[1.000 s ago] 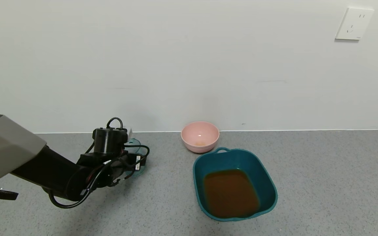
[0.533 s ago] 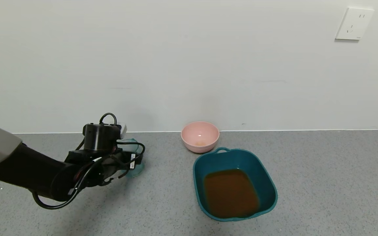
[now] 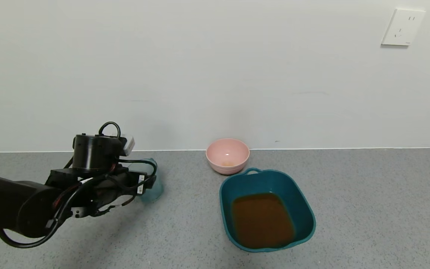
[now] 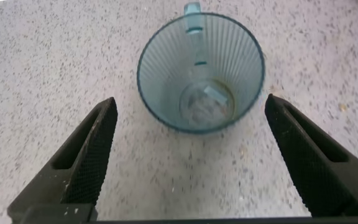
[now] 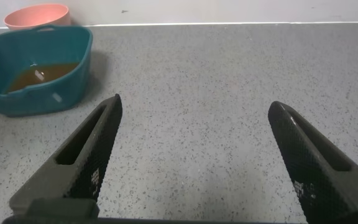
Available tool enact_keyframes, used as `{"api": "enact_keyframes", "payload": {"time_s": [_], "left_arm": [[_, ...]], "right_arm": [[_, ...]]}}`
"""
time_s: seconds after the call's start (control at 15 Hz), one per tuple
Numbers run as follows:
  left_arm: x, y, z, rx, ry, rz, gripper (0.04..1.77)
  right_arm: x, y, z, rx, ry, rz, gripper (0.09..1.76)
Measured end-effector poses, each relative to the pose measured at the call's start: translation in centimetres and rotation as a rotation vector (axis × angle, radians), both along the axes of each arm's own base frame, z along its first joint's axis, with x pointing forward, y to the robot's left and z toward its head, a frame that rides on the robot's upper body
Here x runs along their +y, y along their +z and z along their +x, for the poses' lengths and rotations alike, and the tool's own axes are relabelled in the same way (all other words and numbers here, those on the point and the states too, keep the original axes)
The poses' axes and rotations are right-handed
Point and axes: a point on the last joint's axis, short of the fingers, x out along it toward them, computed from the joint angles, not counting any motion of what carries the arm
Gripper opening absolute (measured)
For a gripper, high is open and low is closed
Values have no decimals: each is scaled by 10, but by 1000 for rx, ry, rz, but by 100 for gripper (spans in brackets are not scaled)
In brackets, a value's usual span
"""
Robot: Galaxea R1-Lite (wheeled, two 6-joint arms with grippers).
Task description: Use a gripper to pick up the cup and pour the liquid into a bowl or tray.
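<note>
The cup [image 3: 154, 189], ribbed and blue-grey, stands on the grey table at the left. In the left wrist view the cup [image 4: 201, 68] looks empty, with only a faint brown trace at its bottom. My left gripper [image 3: 145, 182] is open and holds nothing. It is raised near the cup, which shows between its open fingers in the left wrist view. The brown liquid [image 3: 261, 218] lies in the teal basin [image 3: 306, 213] at centre right. My right gripper [image 5: 194, 102] is open and empty over bare table, with the basin [image 5: 39, 99] beyond it.
A pink bowl [image 3: 227, 155] stands against the wall just behind the basin's loop handle [image 3: 251, 171]; it also shows in the right wrist view [image 5: 36, 14]. A white wall socket [image 3: 402, 27] is at the upper right.
My left arm has risen from the cup and moved slightly to the left. The cup stays standing on the table, and the basin and bowl have not moved.
</note>
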Motion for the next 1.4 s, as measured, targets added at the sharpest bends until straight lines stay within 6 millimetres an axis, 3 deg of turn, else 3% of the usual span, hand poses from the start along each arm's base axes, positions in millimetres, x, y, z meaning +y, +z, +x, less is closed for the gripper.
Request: {"api": "enact_keyframes", "payload": {"time_s": [0.27,0.67,1.4], "left_arm": [[1,20,-29,1,-23,0,170],[5,50,-91,-51,-74,-12,171],[39,66,-205,-151,-118,-40,172]], "right_arm": [[0,0,0,0,0,0,171],[0,0,0,0,0,0,171],[0,0,0,0,0,0,171]]}}
